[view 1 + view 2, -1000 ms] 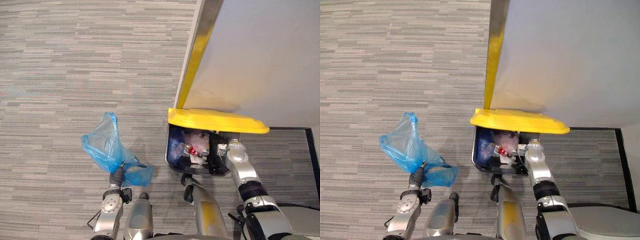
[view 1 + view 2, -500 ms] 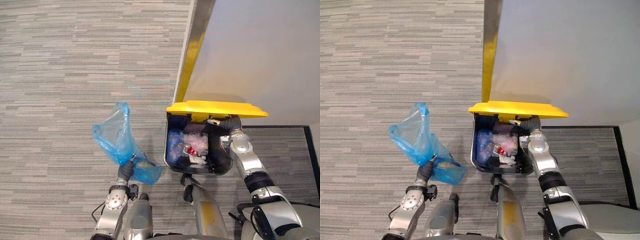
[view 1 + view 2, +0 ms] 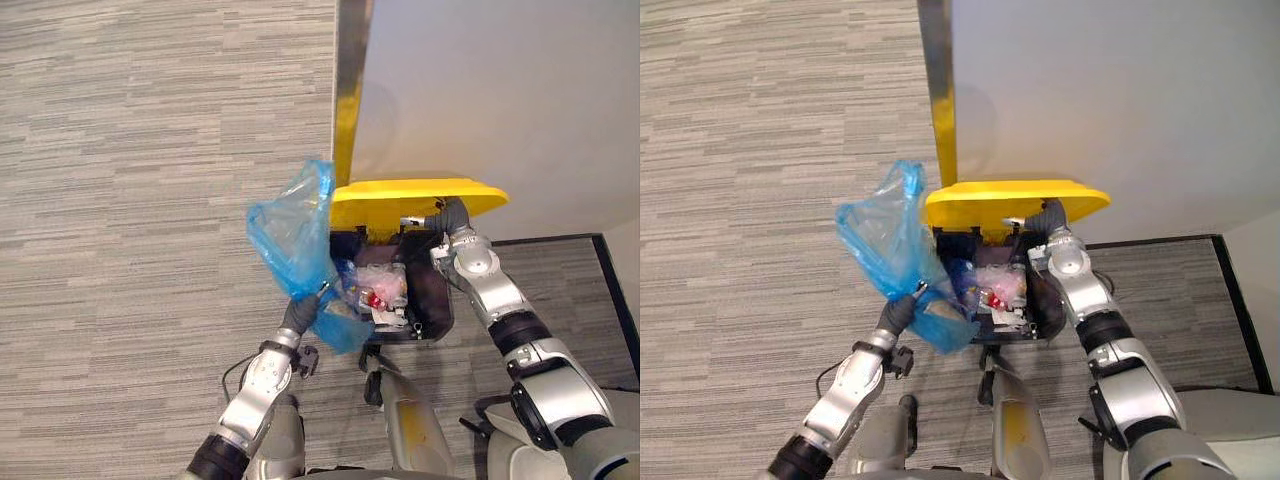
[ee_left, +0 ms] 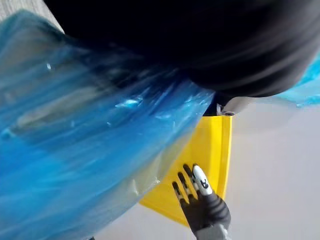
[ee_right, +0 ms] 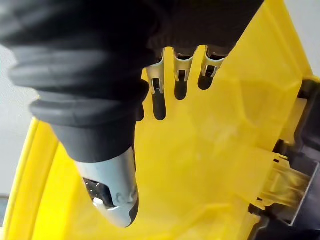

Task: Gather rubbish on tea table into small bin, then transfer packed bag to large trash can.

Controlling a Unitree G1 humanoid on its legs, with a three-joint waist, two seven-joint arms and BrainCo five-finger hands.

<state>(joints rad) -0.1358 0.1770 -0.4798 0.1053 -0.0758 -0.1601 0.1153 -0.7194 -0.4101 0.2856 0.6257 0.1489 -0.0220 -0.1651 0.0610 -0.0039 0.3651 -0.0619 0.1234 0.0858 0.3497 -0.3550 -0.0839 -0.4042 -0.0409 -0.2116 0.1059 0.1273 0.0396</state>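
So the left hand [image 3: 298, 316] is clamped on the blue bag [image 3: 295, 235] at the left rim of the trash can [image 3: 437, 300] while the right hand [image 3: 446, 216] props the yellow lid [image 3: 400, 195] with flat fingers, and one slip could drop it on the bag.

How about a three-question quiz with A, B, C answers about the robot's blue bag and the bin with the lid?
1. Where is the blue bag? A flat on the carpet; B held up by the left hand beside the trash can; C on a table.
2. What colour is the can's lid? A green; B red; C yellow.
3. How is the lid? A shut; B taken off; C held open by the right hand.

1 B: the hand grips the bag's neck at the can's edge.
2 C: it is bright yellow.
3 C: the hand presses flat on its underside, and rubbish shows inside.
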